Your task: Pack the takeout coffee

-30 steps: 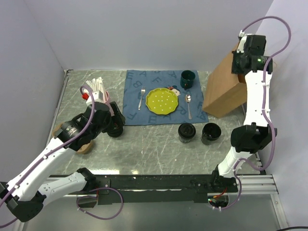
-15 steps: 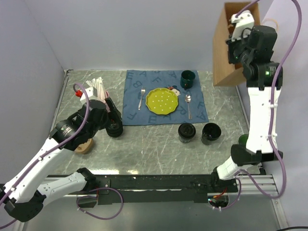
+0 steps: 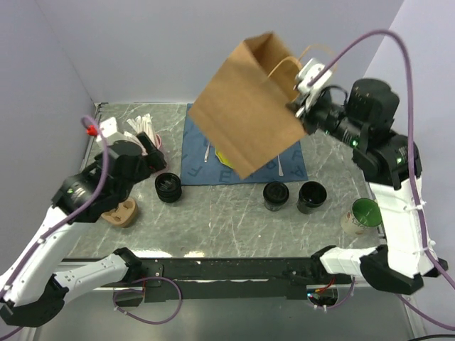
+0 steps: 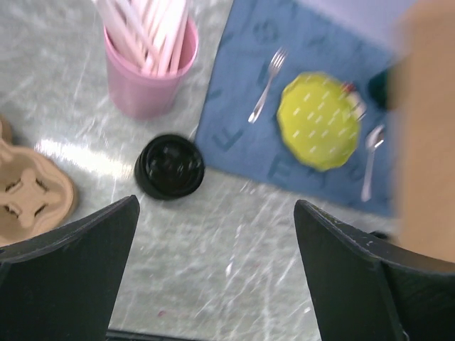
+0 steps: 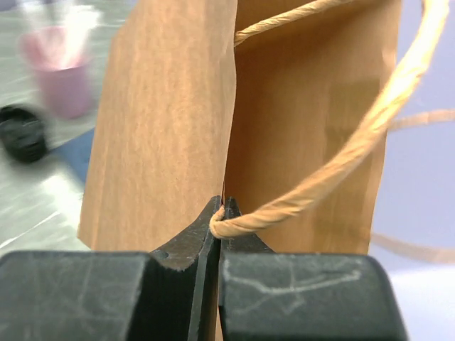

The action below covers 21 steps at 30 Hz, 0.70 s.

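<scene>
Right fingers (image 5: 188, 254) pinching brown bag (image 3: 245, 117) by handle, alphabet-lettered blue placemat (image 4: 234, 121)

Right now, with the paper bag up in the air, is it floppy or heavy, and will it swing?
Probably light: the right gripper holds the paper bag by a small pinch at its handle. Fairly stiff, I think: its sides look flat and its mouth gapes open. Likely to swing: held at one spot, it hangs tilted.
</scene>
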Each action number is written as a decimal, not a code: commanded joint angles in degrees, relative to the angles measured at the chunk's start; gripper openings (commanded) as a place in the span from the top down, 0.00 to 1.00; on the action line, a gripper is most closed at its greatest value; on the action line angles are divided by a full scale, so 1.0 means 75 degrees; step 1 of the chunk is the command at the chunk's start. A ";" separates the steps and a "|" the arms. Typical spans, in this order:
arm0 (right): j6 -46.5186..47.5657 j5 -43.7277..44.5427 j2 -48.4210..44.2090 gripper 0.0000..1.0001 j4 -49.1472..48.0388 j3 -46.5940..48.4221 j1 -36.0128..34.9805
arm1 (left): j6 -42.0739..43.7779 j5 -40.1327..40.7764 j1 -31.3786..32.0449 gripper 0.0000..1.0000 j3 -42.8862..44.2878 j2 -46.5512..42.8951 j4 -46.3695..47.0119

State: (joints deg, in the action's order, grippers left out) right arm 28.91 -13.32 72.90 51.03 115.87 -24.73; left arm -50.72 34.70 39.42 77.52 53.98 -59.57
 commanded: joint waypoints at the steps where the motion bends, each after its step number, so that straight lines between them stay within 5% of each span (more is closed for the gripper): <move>1: 0.0142 -0.1000 -0.0661 1.00 -0.0639 -0.0800 -0.0824 | 0.0153 0.0752 -0.0018 0.03 0.1064 -0.0236 -0.0119; 11: 0.0154 -0.2077 -0.1142 1.00 -0.0137 -0.1574 -0.1777 | 0.0716 0.1408 -0.0029 0.03 0.1793 -0.0260 -0.0037; 21: 0.0763 -0.2325 -0.1646 1.00 0.0790 -0.2488 -0.2268 | -0.0596 0.1070 -0.0029 0.03 0.1467 0.0010 -0.0600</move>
State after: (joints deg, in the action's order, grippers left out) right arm 31.92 -29.69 63.24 55.59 99.09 -40.16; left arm -50.63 43.53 39.40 90.56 53.93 -62.94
